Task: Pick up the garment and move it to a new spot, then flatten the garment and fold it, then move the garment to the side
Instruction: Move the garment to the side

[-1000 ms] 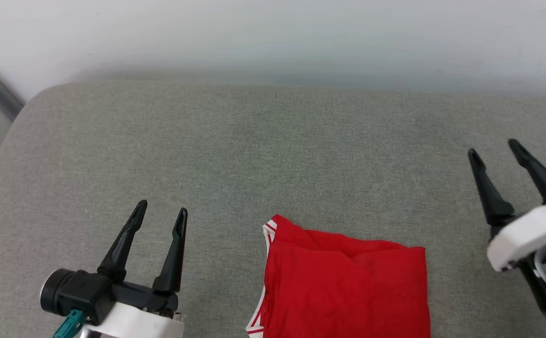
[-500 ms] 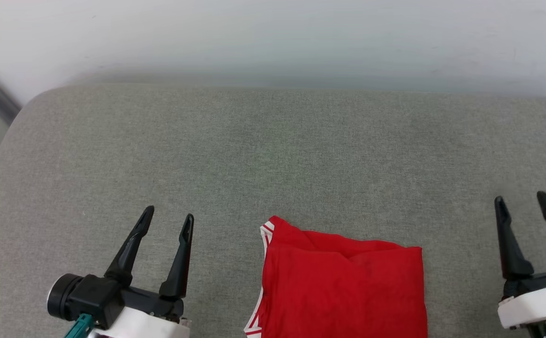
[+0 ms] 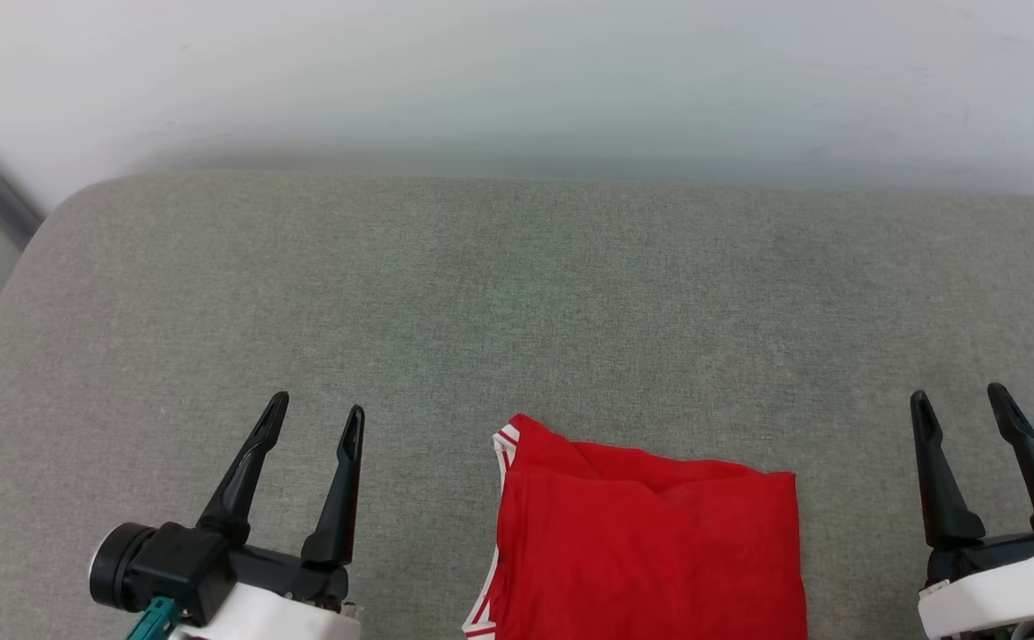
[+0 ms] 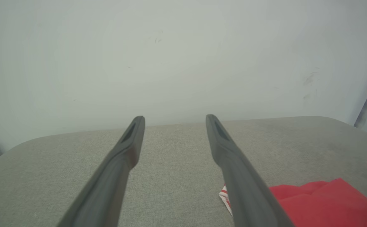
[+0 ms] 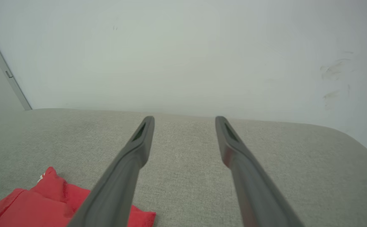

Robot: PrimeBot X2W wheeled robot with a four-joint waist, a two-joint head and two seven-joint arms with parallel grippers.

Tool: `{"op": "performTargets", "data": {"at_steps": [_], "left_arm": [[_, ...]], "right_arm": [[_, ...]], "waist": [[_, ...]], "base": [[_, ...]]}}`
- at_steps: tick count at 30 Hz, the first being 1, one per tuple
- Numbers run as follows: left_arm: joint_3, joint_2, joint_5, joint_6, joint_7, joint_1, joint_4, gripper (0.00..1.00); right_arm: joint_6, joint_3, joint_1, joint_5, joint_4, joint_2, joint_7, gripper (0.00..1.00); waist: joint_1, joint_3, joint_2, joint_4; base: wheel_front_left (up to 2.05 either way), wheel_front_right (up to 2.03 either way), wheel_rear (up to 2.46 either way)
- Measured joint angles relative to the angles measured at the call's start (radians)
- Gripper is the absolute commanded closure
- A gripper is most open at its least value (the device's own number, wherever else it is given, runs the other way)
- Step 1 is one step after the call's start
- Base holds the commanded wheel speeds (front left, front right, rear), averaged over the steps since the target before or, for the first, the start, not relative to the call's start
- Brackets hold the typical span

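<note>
The garment (image 3: pixel 650 551) lies folded into a compact red rectangle on the grey padded surface (image 3: pixel 517 293), at the near edge of the head view and a little to the right of the middle; its lower part is cut by the bottom of that view. Along its left side a narrow red-white striped trim (image 3: pixel 506 440) is visible, and the top layer has a few soft creases near the far edge. No lettering can be seen on the side that faces up. The left gripper (image 3: pixel 317 407) stands at the lower left, apart from the garment, with its two dark fingers spread and nothing between them; the tips point away from the robot. The right gripper (image 3: pixel 959 395) stands at the lower right, also apart from the garment, with its fingers spread in the same way and holding nothing. So the garment rests between the two grippers and neither one touches it. In the left wrist view the red cloth shows at the lower right, beside the right finger, and in the right wrist view it shows at the lower left. Behind the padded surface rises a plain pale wall (image 3: pixel 517 80) with some faint marks.
</note>
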State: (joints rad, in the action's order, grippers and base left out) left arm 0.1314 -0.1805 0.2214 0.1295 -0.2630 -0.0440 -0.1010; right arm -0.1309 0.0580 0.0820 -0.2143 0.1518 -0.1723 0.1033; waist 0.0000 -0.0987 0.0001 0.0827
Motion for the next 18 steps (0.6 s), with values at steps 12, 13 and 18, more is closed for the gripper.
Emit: {"op": "performTargets", "data": {"at_steps": [12, 13, 18], "left_arm": [[0.006, -0.001, 0.003, 0.000, 0.000, 0.001, -0.001, 0.00], [0.008, -0.003, 0.003, 0.000, 0.000, 0.002, 0.000, 0.00], [0.018, -0.012, 0.011, 0.000, 0.000, 0.017, 0.003, 0.00]], "right_arm": [[0.000, -0.106, 0.004, -0.131, 0.044, -0.121, -0.349, 0.00], [0.000, -0.116, 0.005, -0.153, 0.056, -0.136, -0.402, 0.00], [0.000, -0.146, 0.017, -0.256, 0.123, -0.193, -0.757, 0.00]], "waist": [[0.0000, -0.023, 0.0000, 0.001], [0.0000, -0.027, -0.0001, 0.002], [0.0000, -0.060, 0.0000, 0.014]], "base": [[0.00, 0.00, 0.00], [0.00, 0.00, 0.00], [0.00, 0.00, 0.00]]}}
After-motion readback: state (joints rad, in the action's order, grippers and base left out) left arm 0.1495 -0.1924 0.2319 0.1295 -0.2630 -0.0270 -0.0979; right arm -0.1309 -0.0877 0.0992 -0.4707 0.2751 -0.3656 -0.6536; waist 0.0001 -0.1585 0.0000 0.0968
